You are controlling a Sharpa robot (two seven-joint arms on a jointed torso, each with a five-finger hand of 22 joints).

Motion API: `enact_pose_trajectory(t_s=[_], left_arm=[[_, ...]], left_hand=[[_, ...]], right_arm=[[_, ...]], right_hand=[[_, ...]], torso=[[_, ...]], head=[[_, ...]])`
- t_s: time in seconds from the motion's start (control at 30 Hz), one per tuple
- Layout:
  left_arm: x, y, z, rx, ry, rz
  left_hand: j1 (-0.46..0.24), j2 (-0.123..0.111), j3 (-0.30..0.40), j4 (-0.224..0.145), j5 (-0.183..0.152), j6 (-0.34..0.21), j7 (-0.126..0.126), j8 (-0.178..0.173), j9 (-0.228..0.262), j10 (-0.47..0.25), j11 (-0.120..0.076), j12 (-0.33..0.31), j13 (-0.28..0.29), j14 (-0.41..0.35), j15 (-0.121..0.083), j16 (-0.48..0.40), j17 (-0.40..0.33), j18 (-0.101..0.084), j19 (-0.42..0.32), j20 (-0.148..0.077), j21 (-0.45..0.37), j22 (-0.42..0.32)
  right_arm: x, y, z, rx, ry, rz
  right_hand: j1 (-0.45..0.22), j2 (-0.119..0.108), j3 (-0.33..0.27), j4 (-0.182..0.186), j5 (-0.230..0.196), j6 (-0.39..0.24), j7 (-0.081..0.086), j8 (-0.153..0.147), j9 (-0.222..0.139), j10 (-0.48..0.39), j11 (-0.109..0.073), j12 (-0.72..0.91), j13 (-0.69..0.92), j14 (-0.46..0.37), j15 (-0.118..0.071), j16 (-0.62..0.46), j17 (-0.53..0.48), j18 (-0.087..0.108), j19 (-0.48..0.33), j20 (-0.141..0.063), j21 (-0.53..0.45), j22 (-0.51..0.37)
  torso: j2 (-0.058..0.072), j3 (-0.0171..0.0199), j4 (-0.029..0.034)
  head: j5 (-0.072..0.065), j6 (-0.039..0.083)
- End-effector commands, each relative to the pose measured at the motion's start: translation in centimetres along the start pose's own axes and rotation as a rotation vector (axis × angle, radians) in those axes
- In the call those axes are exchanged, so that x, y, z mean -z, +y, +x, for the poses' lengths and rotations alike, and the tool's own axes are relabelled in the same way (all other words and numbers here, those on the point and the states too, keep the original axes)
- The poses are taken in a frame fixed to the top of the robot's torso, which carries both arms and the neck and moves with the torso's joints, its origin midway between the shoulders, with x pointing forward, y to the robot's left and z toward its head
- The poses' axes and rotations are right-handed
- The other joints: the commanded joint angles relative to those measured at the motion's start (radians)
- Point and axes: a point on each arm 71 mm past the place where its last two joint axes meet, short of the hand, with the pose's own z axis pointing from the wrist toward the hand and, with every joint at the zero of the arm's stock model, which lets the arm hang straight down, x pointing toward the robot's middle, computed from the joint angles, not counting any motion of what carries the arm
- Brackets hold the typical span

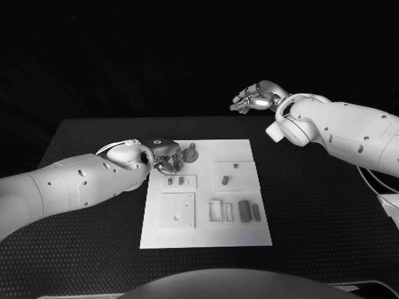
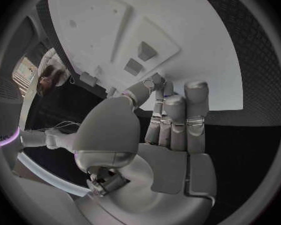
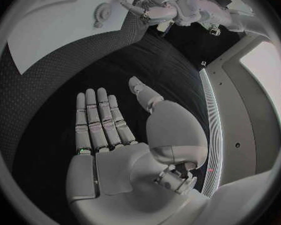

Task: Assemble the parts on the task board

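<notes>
Task board [image 1: 240, 233] sits flat mid-counter [image 1: 325, 249], long side running away from the robot. Left hand [image 1: 164, 156] is over the board's far-left corner, fingers curled down at a small round gear-like part [image 1: 191, 153] lying on the plate there; head view suggests fingertips at or right beside it, but can't tell whether it's actually gripped. Left wrist view shows the left hand's fingers [image 2: 175, 120] held together and bent toward the thumb, tips hanging over the board's edge, nothing visibly pinched between them, so grip state is unclear. Right hand [image 1: 255, 96] is raised over the counter, well apart from the board, holding nothing; right wrist view shows its palm flat, fingers [image 3: 97, 117] straight and side by side, thumb out to the side. Rest of the board: a small raised block with two short pegs [image 1: 176, 181] just nearer than the left hand, a square plate with holes [image 1: 177, 208] nearer still on the left side, a raised square with one small oblong part [image 1: 225, 180] on the right, and a row of upright bar-shaped parts [image 1: 244, 210] near the right-front area. The right wrist view also catches the gear part [image 3: 103, 10] and the left hand [image 3: 147, 7] across the counter.
</notes>
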Motion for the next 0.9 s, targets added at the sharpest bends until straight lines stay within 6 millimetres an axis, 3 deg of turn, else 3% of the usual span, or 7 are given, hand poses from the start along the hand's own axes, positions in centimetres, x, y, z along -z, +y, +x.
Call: enact_pose_trajectory(t_s=[0.03,0.5,0.9], left_arm=[[0.0,0.05,0.46,-0.015,0.038,-0.002],[0.03,0.16,0.35,-0.008,0.018,0.001],[0.11,0.29,0.22,-0.003,-0.001,-0.004]], left_hand=[[-0.005,-0.009,-0.006,-0.004,-0.004,-0.005,0.003,-0.006,-0.003,0.005,0.012,-0.003,-0.001,-0.005,-0.002,0.002,-0.002,0.104,-0.002,-0.009,-0.005,0.001],[-0.011,-0.027,-0.018,-0.008,-0.01,-0.009,0.005,-0.009,-0.006,-0.006,0.015,-0.002,-0.003,-0.006,0.001,0.004,-0.006,0.105,-0.003,-0.008,-0.007,0.003],[-0.025,-0.048,-0.045,-0.012,-0.008,-0.061,0.02,-0.035,-0.021,-0.032,0.019,-0.003,-0.007,-0.011,0.004,0.006,-0.013,0.117,-0.004,-0.007,-0.017,0.002]], right_arm=[[-0.03,0.1,0.06,0.003,0.007,-0.008],[-0.01,0.1,0.07,0.002,0.009,-0.008],[-0.03,0.07,0.15,0.002,0.021,-0.004]], right_hand=[[0.004,0.005,-0.007,0.0,-0.003,-0.005,0.026,0.005,-0.002,0.005,0.0,0.004,-0.001,-0.006,0.001,-0.003,-0.002,0.021,0.0,0.009,-0.005,0.001],[0.004,0.005,-0.008,0.0,-0.003,-0.005,0.026,0.005,-0.002,0.005,0.0,0.004,-0.002,-0.006,0.001,-0.003,-0.002,0.021,0.0,0.009,-0.006,0.001],[0.002,0.004,-0.009,0.0,-0.003,-0.006,0.026,0.006,-0.002,0.005,0.0,0.005,-0.003,-0.006,0.001,-0.003,-0.002,0.021,-0.001,0.01,-0.006,0.002]], torso=[[-0.001,-0.0004,-0.0006],[0.0,-0.0001,0.0003],[0.001,-0.0006,-0.0013]], head=[[0.0,0.001],[0.0,0.001],[0.0,0.001]])
